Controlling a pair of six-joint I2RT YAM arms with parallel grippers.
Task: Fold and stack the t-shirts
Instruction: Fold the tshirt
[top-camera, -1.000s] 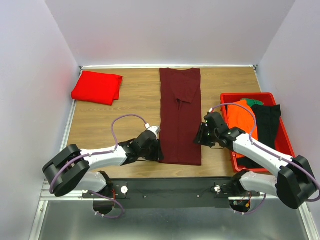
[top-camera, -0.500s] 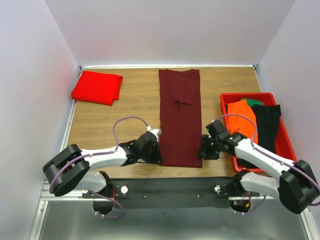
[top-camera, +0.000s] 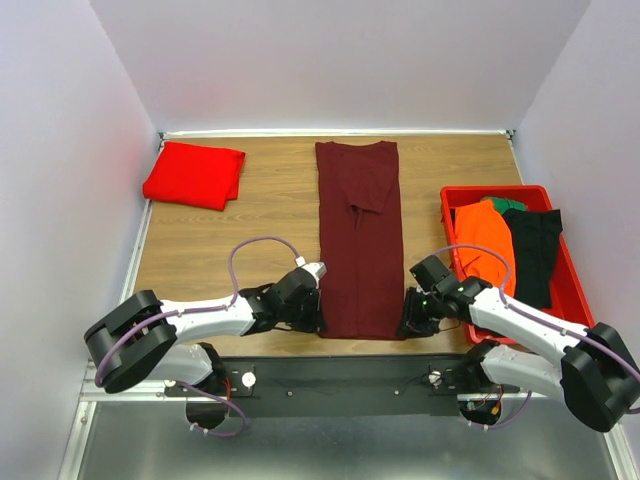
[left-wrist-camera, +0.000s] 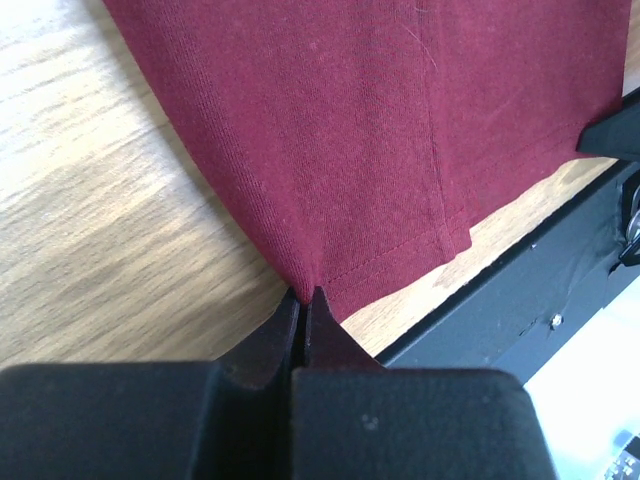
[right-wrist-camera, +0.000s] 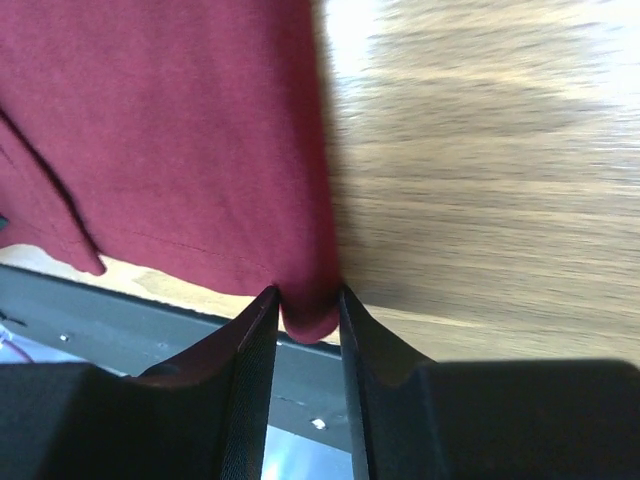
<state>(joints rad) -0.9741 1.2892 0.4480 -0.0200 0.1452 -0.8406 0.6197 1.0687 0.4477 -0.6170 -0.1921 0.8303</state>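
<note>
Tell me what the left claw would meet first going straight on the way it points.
The maroon t-shirt: the left claw is shut on its near corner, so it would push straight into that cloth, probably bunching it.

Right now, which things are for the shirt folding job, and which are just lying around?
For the job: maroon shirt, pinched by left gripper and right gripper; red shirt.
Just lying around: red bin, holding orange cloth, black cloth, green cloth.
</note>
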